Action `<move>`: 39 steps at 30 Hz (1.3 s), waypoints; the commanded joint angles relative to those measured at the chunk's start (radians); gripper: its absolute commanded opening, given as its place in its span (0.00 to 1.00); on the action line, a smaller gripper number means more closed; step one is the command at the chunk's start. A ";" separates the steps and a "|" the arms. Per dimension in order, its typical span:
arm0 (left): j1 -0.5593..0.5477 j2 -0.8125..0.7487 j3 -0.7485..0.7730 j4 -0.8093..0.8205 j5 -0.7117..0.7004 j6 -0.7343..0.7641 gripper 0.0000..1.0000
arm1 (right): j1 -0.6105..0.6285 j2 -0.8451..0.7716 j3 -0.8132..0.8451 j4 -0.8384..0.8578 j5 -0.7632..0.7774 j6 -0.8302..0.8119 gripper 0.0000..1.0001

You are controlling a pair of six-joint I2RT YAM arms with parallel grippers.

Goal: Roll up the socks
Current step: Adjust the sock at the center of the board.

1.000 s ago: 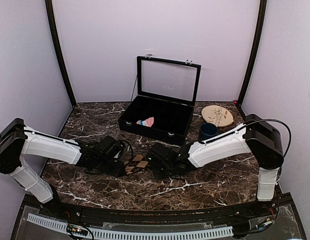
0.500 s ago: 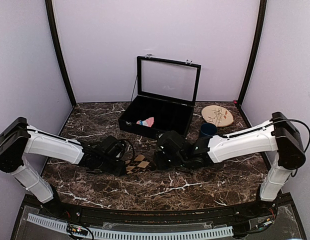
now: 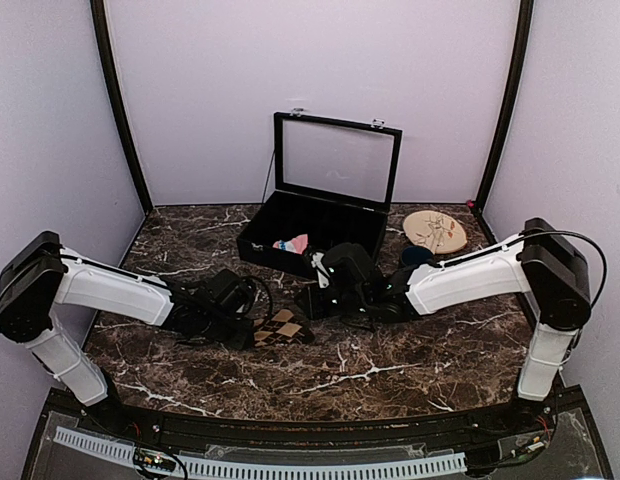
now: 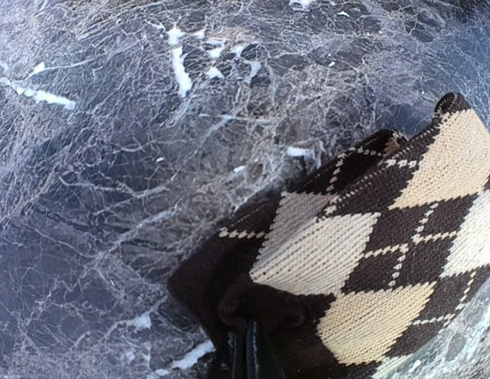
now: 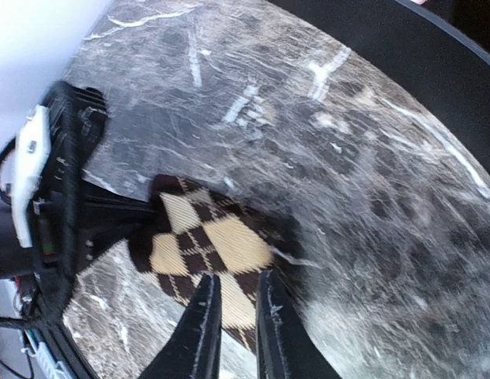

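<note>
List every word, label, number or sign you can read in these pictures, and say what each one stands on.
No readable text in any view.
On the round wooden disc: thin drawn lines, too small to tell whether any are letters.
On the brown argyle sock: a knitted diamond pattern only, no label.
On the pink sock in the black case: colour patches only, no lettering visible.
</note>
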 commanded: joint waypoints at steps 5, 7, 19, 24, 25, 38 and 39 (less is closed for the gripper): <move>-0.004 0.048 0.002 -0.072 0.008 0.009 0.01 | -0.013 0.098 -0.010 0.219 -0.200 0.078 0.14; -0.004 0.053 0.006 -0.073 0.006 0.011 0.01 | -0.014 0.126 -0.009 0.254 -0.217 0.099 0.14; -0.004 0.081 0.037 -0.115 -0.010 0.012 0.00 | -0.046 0.228 -0.047 0.313 -0.194 0.149 0.14; -0.002 0.105 0.065 -0.139 -0.024 0.016 0.00 | -0.078 0.248 -0.075 0.313 -0.181 0.161 0.14; -0.001 0.110 0.070 -0.144 -0.028 0.017 0.00 | -0.080 0.249 -0.077 0.298 -0.172 0.156 0.14; 0.054 0.104 0.066 -0.178 -0.051 0.028 0.01 | -0.093 0.236 -0.120 0.251 -0.136 0.139 0.14; 0.056 0.102 0.065 -0.179 -0.051 0.028 0.01 | -0.093 0.226 -0.130 0.264 -0.139 0.136 0.14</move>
